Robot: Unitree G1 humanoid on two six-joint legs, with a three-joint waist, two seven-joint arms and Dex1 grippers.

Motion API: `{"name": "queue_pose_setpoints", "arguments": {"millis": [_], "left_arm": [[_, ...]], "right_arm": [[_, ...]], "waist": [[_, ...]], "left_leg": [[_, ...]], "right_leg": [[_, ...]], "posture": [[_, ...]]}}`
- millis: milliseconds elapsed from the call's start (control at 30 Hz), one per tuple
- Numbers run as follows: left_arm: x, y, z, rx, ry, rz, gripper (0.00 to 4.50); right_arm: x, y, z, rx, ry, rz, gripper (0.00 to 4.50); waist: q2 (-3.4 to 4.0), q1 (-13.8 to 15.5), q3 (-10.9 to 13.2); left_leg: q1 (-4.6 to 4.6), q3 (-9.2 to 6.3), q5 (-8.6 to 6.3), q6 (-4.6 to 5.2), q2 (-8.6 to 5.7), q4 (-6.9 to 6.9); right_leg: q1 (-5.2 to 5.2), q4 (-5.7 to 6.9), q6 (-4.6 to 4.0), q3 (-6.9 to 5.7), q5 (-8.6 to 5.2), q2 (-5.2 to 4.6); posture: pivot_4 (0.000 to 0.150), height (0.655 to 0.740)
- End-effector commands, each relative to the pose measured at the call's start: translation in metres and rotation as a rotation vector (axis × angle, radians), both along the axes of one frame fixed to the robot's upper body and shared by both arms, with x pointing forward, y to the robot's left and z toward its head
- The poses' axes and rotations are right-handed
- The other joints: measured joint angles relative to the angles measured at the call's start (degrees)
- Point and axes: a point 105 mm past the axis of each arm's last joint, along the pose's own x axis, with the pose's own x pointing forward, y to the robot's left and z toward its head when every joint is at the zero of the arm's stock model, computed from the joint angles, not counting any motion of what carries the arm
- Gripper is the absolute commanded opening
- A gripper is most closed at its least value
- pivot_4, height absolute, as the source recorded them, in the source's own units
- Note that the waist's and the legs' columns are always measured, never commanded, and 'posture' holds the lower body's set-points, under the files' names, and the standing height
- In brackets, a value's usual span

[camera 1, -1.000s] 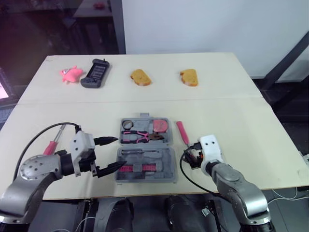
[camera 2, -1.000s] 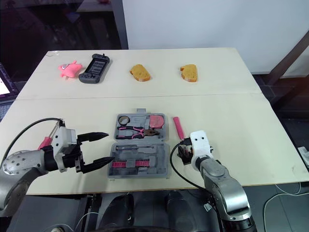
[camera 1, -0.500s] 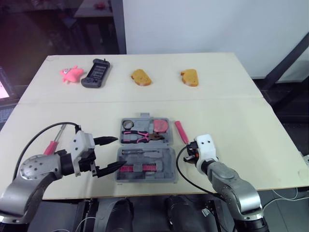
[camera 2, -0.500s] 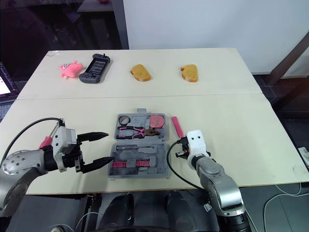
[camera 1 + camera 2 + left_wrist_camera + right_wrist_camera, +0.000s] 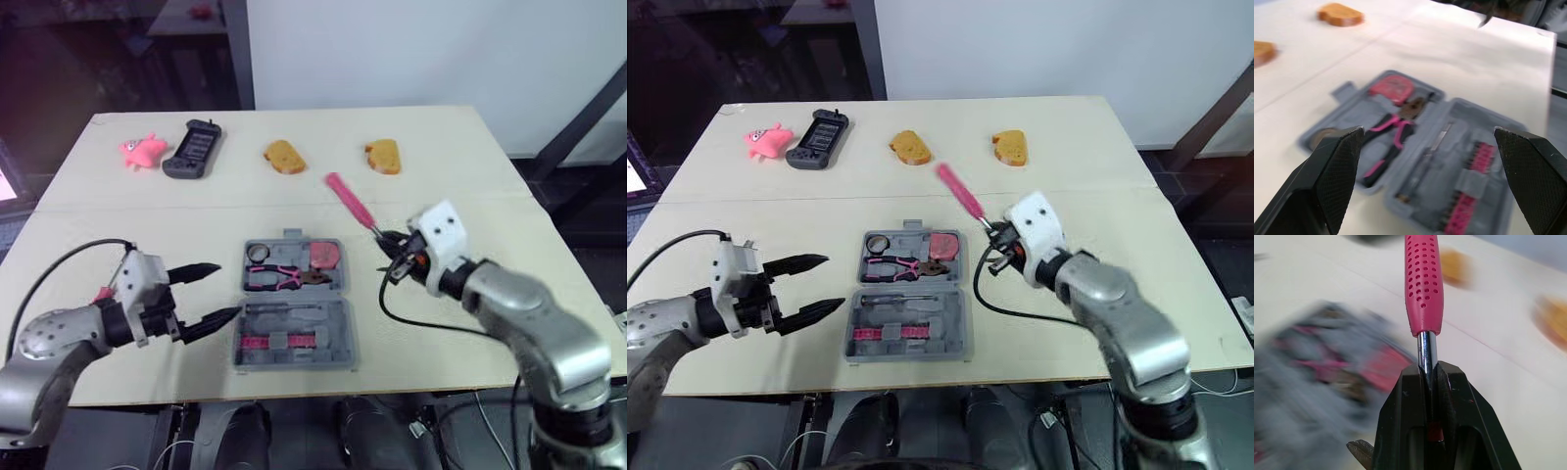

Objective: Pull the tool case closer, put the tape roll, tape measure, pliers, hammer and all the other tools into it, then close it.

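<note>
Your right gripper [image 5: 384,238] pinches the pink-handled tool [image 5: 345,196] by its metal shaft.
The handle slants toward the upper left, above the table [image 5: 147,215] right of centre. Your left gripper [image 5: 223,290], fingers spread, hovers at lower left beside the open tool case [image 5: 294,358], which sits lower centre with pliers [image 5: 284,276] inside.

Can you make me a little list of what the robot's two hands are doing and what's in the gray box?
Right gripper: shut on the pink-handled tool at its metal shaft, held above the table
Left gripper: open, beside the tool case, on its left
Tool case: open, flat on the table
Inside it: pliers, tape measure, tape roll
</note>
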Motion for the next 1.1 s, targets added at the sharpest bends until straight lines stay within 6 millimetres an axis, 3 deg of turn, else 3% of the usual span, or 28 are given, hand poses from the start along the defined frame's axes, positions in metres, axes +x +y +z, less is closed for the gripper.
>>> {"name": "queue_pose_setpoints", "arguments": {"millis": [33, 200, 333, 500, 1100], "left_arm": [[0.000, 0.018, 0.008, 0.029, -0.105, 0.004, 4.50], [-0.016, 0.044, -0.005, 0.064, 0.019, -0.095, 4.50], [-0.033, 0.051, -0.019, 0.136, 0.066, -0.213, 4.50], [-0.037, 0.047, -0.023, 0.148, 0.065, -0.245, 4.50], [-0.042, 0.041, -0.031, 0.150, 0.084, -0.269, 4.50]], "right_arm": [[-0.021, 0.030, -0.009, -0.147, 0.132, 0.267, 0.07], [-0.011, 0.059, -0.011, -0.255, 0.183, 0.357, 0.07], [-0.013, 0.073, -0.032, -0.371, 0.223, 0.399, 0.07], [-0.015, 0.072, -0.048, -0.463, 0.281, 0.373, 0.07], [-0.009, 0.079, -0.064, -0.627, 0.339, 0.340, 0.07]], "waist": [[0.01, 0.0, 0.0], [0.01, -0.1, 0.0], [0.01, 0.1, 0.0], [0.01, 0.0, 0.0], [0.01, -0.2, 0.0]], "left_leg": [[-0.02, 0.01, 0.00, 0.01, 0.00, 0.00], [-0.09, 0.09, -0.01, 0.02, 0.00, 0.09], [-0.14, 0.11, -0.01, 0.01, 0.00, 0.07], [-0.25, 0.10, -0.01, 0.01, 0.01, 0.12], [-0.25, 0.11, -0.01, 0.01, 0.06, 0.13]], "right_leg": [[-0.01, 0.00, 0.00, -0.01, 0.00, -0.01], [-0.13, 0.00, -0.03, 0.02, 0.00, -0.04], [-0.18, 0.00, -0.15, 0.01, -0.06, -0.08], [-0.28, 0.01, -0.10, -0.01, -0.03, -0.10], [-0.36, 0.12, -0.07, 0.00, 0.00, -0.05]], "posture": [[0.150, 0.7400], [0.150, 0.7400], [0.150, 0.7400], [0.150, 0.7400], [0.150, 0.7400]]}}
